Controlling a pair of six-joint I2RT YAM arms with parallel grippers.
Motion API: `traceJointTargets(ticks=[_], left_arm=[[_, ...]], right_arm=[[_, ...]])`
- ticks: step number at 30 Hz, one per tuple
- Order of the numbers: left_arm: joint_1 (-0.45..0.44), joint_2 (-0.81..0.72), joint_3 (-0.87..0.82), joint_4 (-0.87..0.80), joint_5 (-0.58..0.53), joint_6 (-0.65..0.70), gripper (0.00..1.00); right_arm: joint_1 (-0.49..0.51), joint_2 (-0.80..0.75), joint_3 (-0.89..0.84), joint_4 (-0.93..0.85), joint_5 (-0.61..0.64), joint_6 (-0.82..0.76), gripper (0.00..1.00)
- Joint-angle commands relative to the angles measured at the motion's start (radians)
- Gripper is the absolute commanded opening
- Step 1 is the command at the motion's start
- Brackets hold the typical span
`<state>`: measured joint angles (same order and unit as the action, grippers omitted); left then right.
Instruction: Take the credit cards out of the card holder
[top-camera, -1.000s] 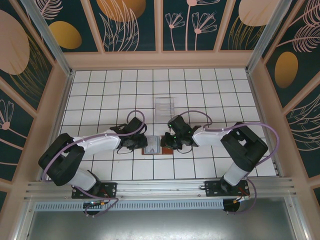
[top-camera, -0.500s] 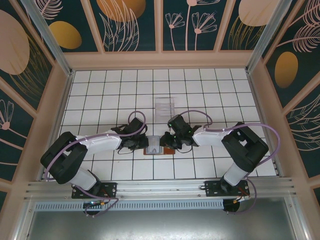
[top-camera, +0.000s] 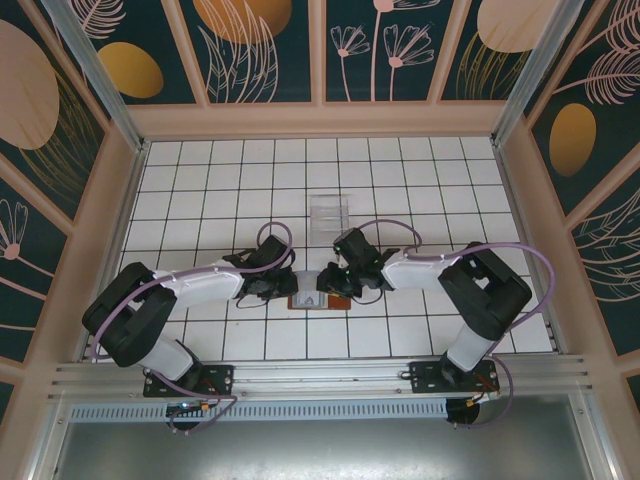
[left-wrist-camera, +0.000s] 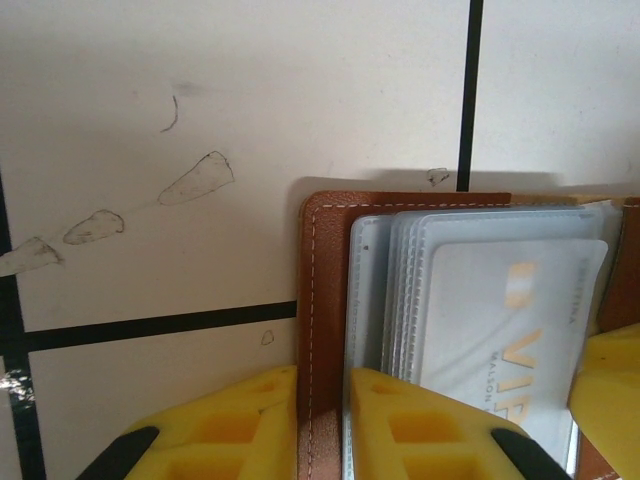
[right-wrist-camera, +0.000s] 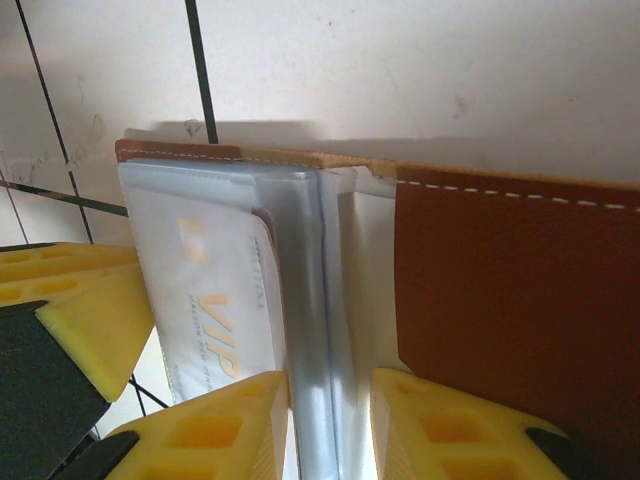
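The card holder (top-camera: 318, 299) lies open on the white tiled bench (top-camera: 400, 180), near the front, between the two arms. It is brown leather with a line of pale stitches along its edge. The credit cards (left-wrist-camera: 510, 320) are inside it, tucked in a stack of see-through pockets (left-wrist-camera: 368, 300). The front card is white and has gold letters that say VIP. In the right wrist view the same card (right-wrist-camera: 215, 300) sits on the left half of the card holder (right-wrist-camera: 510, 290), and the other brown flap lies flat on the right.

The left gripper (left-wrist-camera: 320, 385) is almost closed. Its yellow fingers (left-wrist-camera: 230, 425) pinch the outer leather edge of the card holder (left-wrist-camera: 325, 260), one finger outside and one on the pockets. From above, the left gripper (top-camera: 285, 288) is at the left end of the card holder.

The right gripper (right-wrist-camera: 330, 385) has come in from the other end (top-camera: 328, 285). Its yellow fingers (right-wrist-camera: 450, 430) stand a little apart, one on each side of the pockets near the fold. It may be squeezing them, but I cannot tell if it really has hold.

A clear stand (top-camera: 330, 215) sits on the bench farther back, well apart from the card holder.
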<state>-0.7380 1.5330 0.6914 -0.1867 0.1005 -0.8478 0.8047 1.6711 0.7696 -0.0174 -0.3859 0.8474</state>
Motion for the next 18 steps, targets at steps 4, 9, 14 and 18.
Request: traceJointTargets(ticks=[4, 9, 14, 18], left_arm=[[-0.001, 0.026, -0.022, -0.014, 0.023, -0.004, 0.20], [0.000, 0.029, -0.020, -0.011, 0.025, -0.004, 0.21], [-0.001, 0.032, -0.021, -0.010, 0.029, -0.004, 0.21], [-0.001, 0.035, -0.016, -0.010, 0.031, -0.004, 0.21]], right_arm=[[0.014, 0.045, 0.052, -0.049, 0.046, 0.003, 0.29], [0.024, 0.059, 0.068, -0.059, 0.049, 0.005, 0.32], [0.030, 0.068, 0.075, -0.062, 0.051, 0.004, 0.34], [0.032, 0.073, 0.079, -0.074, 0.059, 0.003, 0.34]])
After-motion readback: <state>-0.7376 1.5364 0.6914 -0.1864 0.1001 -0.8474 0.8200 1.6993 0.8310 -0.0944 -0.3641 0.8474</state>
